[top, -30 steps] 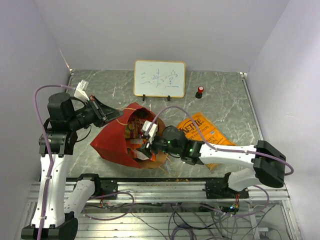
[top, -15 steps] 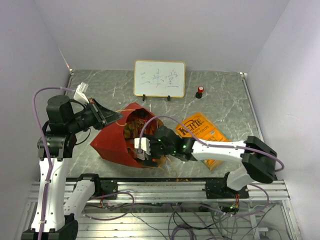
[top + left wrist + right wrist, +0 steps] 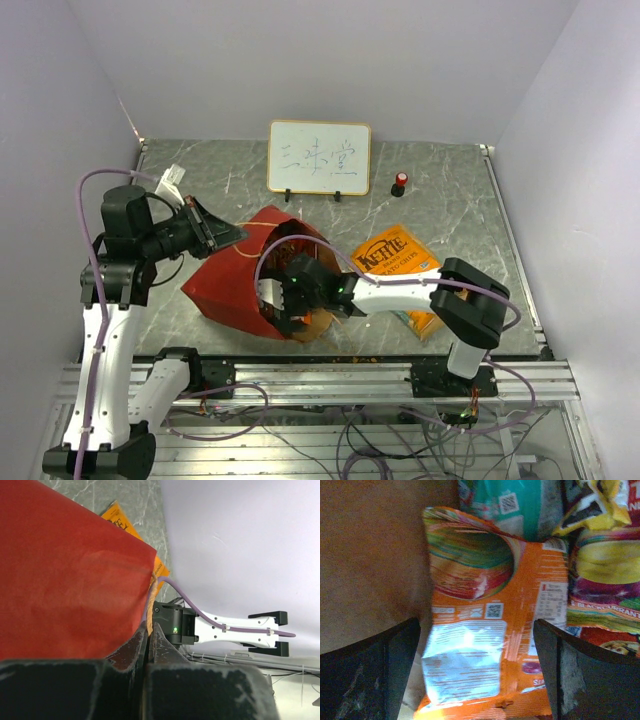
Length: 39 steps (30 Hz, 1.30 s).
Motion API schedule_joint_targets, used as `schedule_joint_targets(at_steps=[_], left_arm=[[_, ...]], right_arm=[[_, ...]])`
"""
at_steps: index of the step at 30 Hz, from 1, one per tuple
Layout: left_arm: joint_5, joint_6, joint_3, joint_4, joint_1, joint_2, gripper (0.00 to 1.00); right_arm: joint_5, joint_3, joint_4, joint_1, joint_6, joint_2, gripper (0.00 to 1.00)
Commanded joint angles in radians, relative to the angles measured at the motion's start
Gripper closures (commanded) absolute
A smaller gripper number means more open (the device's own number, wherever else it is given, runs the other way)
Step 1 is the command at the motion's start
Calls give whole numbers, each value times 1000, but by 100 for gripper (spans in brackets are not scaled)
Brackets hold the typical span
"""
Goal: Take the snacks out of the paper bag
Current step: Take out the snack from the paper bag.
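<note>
1. My right gripper (image 3: 477,667) is deep in the mouth of the paper bag (image 3: 225,288), jaws wide apart, one dark finger on each side of an orange packet (image 3: 487,615) and not yet touching it.
2. The orange packet lies flat on the bag's brown inner wall, back side up. A teal packet (image 3: 520,505) is at its 12 o'clock, and a yellow and purple packet (image 3: 600,575) overlaps its edge at 3 o'clock.
3. To do this well, I judge that I should drop a little lower before closing, so the pads take the packet's bulging middle and not only a loose foil edge.
4. The finger at 3 o'clock sits close to the yellow and purple packet. I would centre on the orange one first, or two snacks may come out together or one may slip.
5. Crinkly foil gives under pressure, so a firm, slow squeeze looks wise, followed by a straight pull out along the bag's axis.
6. My left gripper (image 3: 222,236) is clamped on the bag's tan cord handle at about 10 o'clock of the opening, holding the mouth up and open; it should hold firm against the pull.
7. From above, one orange chip bag (image 3: 400,262) already lies on the table (image 3: 470,200) at the bag's 3 o'clock, with bare table beside it for the next one.
</note>
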Motion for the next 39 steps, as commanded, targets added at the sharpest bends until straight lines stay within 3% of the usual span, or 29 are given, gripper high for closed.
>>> schedule_joint_targets(at_steps=[1, 4, 8, 13, 21, 29, 33, 39], left_arm=[[21, 109, 43, -65, -1, 35, 93], [17, 151, 55, -87, -1, 50, 93], [12, 172, 54, -69, -1, 66, 93], [7, 226, 83, -87, -1, 119, 93], [-23, 157, 37, 7, -1, 116, 93], [-105, 173, 91, -25, -1, 151, 93], [-158, 188, 119, -72, 0, 164, 93], [-262, 200, 161, -183, -1, 187, 93]], right_arm=[[148, 22, 95, -3, -52, 50, 6], [173, 20, 134, -10, -82, 68, 15], [167, 28, 123, -12, -90, 55, 39], [146, 11, 154, -12, -34, -11, 62], [117, 12, 86, -12, 25, -96, 99], [117, 6, -67, -12, 97, -310, 100], [221, -24, -192, -12, 164, -487, 100], [435, -47, -510, -12, 179, -775, 100]])
